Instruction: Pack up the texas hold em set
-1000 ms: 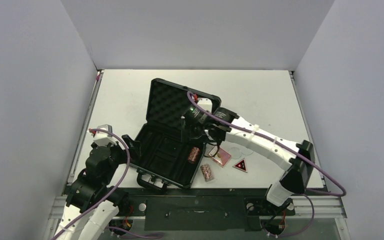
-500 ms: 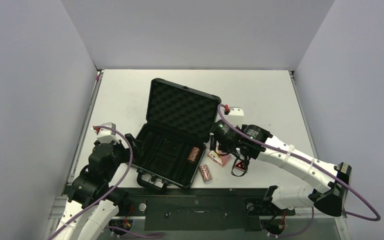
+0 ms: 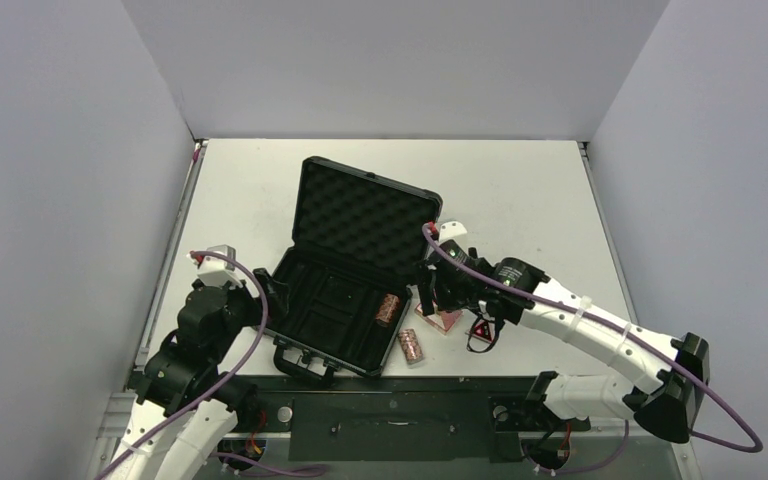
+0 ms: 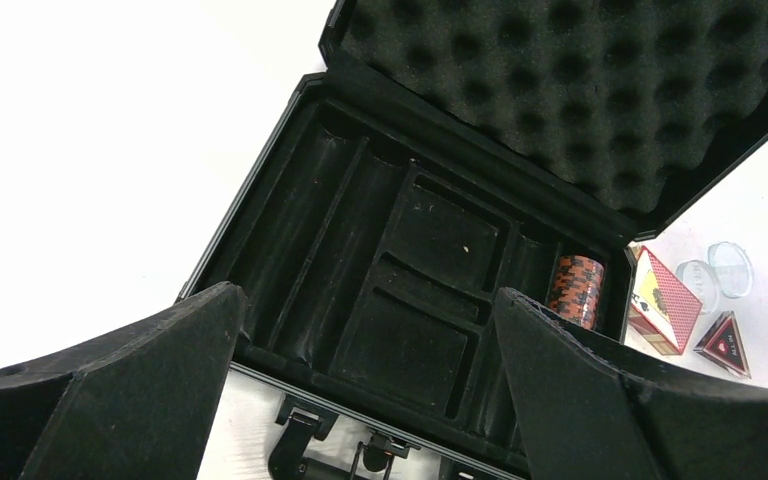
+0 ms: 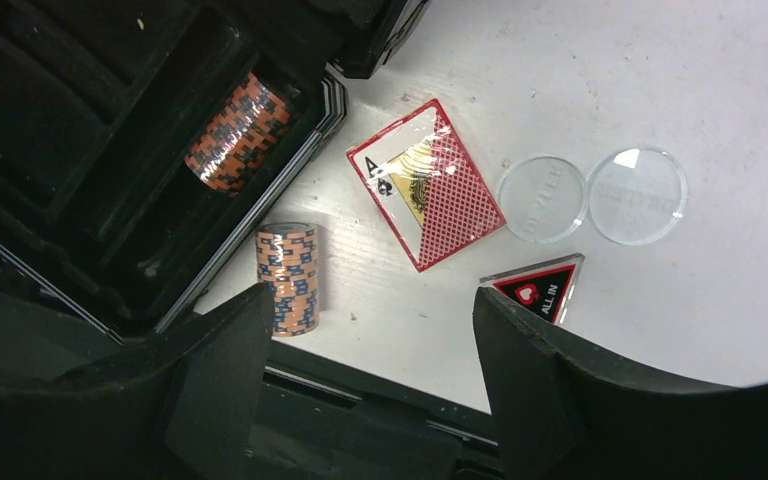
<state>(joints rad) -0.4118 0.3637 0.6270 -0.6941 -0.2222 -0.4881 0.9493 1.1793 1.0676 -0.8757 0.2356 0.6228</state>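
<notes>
The black case is sitting open on the white counter, a little left of the middle of the top view. Its lid is standing up toward the upper part of the frame, showing egg-crate foam. The moulded tray is facing up, with the handle running along the case's lower edge.

One chip roll is lying on its side in the narrow slot at the right end of the tray. The second chip roll is lying on the counter, outside the case and just beside its lower right corner. The pink card box is lying flat on the counter near the case's right side, apart from it and turned on a diagonal. Two clear discs are lying side by side just right of the box. The red-black triangle, printed "ALL IN", is lying just below them.

The right hand is hovering over this loose group, right of centre in the lower half of the top view. Its jaws are standing apart and gripping nothing. In its wrist view the second chip roll is showing just above the finger at the lower left of the frame.

The left hand is hanging at the case's left end, in the lower left of the top view. Its jaws are spread wide with nothing between them, and its camera is looking across the tray toward the lid.
</notes>
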